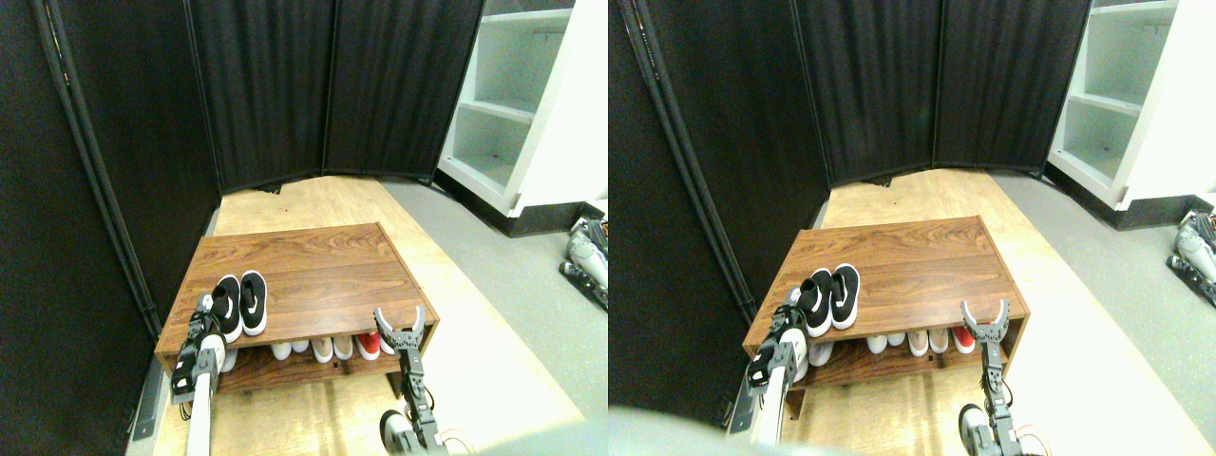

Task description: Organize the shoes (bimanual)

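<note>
The shoes (pixel 240 304), two black low-top sneakers with white soles and a white side mark, lie side by side on the left part of the wooden shoe rack's top (pixel 323 275), toes pointing away from me. My left gripper (pixel 202 309) is right at the left shoe's heel side, and its jaws are too small to read. My right gripper (pixel 400 321) stands open over the rack's front right edge, its two fingers spread in a V with nothing between them.
On the rack's lower shelf stand white shoes (pixel 290 350), beige shoes (pixel 332 348) and red shoes (pixel 369 344). Black curtain panels (pixel 266 85) close the back and left. A white shelf unit (pixel 518 104) is at the right, with another robot's limb (pixel 587 255) on the grey floor.
</note>
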### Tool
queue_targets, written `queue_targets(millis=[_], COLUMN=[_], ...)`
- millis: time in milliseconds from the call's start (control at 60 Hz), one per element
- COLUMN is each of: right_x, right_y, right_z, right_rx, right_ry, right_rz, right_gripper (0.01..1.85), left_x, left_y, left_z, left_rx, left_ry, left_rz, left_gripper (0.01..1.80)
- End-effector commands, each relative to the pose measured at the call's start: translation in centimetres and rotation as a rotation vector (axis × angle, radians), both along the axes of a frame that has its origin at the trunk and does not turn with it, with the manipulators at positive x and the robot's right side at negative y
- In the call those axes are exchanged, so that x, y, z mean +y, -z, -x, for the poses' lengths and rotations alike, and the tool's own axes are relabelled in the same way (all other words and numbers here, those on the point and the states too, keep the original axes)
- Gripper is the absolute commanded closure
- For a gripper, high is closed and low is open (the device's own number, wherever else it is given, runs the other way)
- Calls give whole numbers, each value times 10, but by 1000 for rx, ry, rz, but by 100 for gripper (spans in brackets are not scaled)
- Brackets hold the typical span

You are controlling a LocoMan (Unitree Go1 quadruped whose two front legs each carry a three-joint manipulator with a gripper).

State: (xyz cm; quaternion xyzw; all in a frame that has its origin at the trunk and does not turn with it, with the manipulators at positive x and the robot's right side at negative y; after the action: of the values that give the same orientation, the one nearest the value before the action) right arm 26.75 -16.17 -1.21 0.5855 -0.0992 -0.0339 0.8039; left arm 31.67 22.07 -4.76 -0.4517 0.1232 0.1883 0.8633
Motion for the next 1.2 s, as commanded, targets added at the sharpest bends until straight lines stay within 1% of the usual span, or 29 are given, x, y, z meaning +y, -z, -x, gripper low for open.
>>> queue_targets(millis=[17,83,117,150,167,217,250,267,300,333,367,417,450,467,500,533,567,633,683,717,750,767,800,833,883,933,983,1100,1200], right_x=[1,1,1,1,1,2,2,3,3,3,3,3,3,4,4,4,5,5,6,7,7,8,8,8,10,11,13,16,17], right_y=[-1,-1,0,0,0,0,-1,-1,-1,-1,-1,-1,-1,-1,-1,-1,-1,-1,-1,-1,-1,-1,-1,-1,-1,-2,-2,-3,-3], right_z=[-1,-1,-1,0,0,0,0,0,0,1,0,1,1,1,1,1,2,3,3,3,3,4,4,4,4,5,6,8,9], right_rx=[-28,-23,-23,-19,-19,-19,-21,-21,-21,-22,-27,-23,-23,-25,-25,-23,-22,-19,-12,-14,-14,-15,-15,-14,-11,-10,-15,-12,-13], right_ry=[-9,-10,-9,-7,-7,-8,-13,-13,-13,-11,-15,-17,-21,-23,-26,-40,-36,-35,-37,-42,-43,-42,-47,-50,-62,-64,-65,-70,-78], right_rz=[2,11,2,-4,-4,1,-1,0,1,6,11,13,-11,-26,-37,-76,-67,-63,-70,-60,-59,-60,-54,-54,-57,-59,-56,-54,-49], right_gripper=[119,117,117,117,117,119,118,118,118,118,117,116,116,116,116,116,117,117,118,117,118,118,118,118,117,118,118,117,118], left_x=[-2,7,13,17,17,26,31,34,35,41,44,47,47,47,47,46,47,45,39,35,34,30,27,25,16,13,7,0,-5], left_y=[-7,-10,-12,-16,-16,-20,-25,-27,-28,-30,-32,-37,-41,-44,-45,-49,-50,-49,-50,-50,-51,-50,-50,-49,-49,-47,-45,-40,-37], left_z=[-2,2,5,9,9,13,19,22,23,29,34,45,54,59,61,71,77,88,99,108,109,116,121,122,130,134,140,145,150], left_rx=[-62,-86,-98,-122,-122,-151,-171,-180,-183,-194,-200,-239,-247,-255,-260,-289,-304,-320,-323,-309,-306,-303,-296,-293,-283,-269,-252,-243,-236], left_ry=[55,56,49,46,46,96,89,101,108,123,124,156,123,138,143,137,149,167,131,95,93,91,82,77,56,64,30,39,-1], left_rz=[-9,-58,-124,-149,-149,-182,-211,-206,-199,-176,-203,-296,-288,-287,-282,-238,-202,-162,-129,-70,-58,-40,-15,-2,57,54,101,156,182], left_gripper=[180,180,180,180,180,180,180,180,180,180,180,180,180,180,180,180,180,180,180,180,180,180,180,180,180,180,180,180,180])
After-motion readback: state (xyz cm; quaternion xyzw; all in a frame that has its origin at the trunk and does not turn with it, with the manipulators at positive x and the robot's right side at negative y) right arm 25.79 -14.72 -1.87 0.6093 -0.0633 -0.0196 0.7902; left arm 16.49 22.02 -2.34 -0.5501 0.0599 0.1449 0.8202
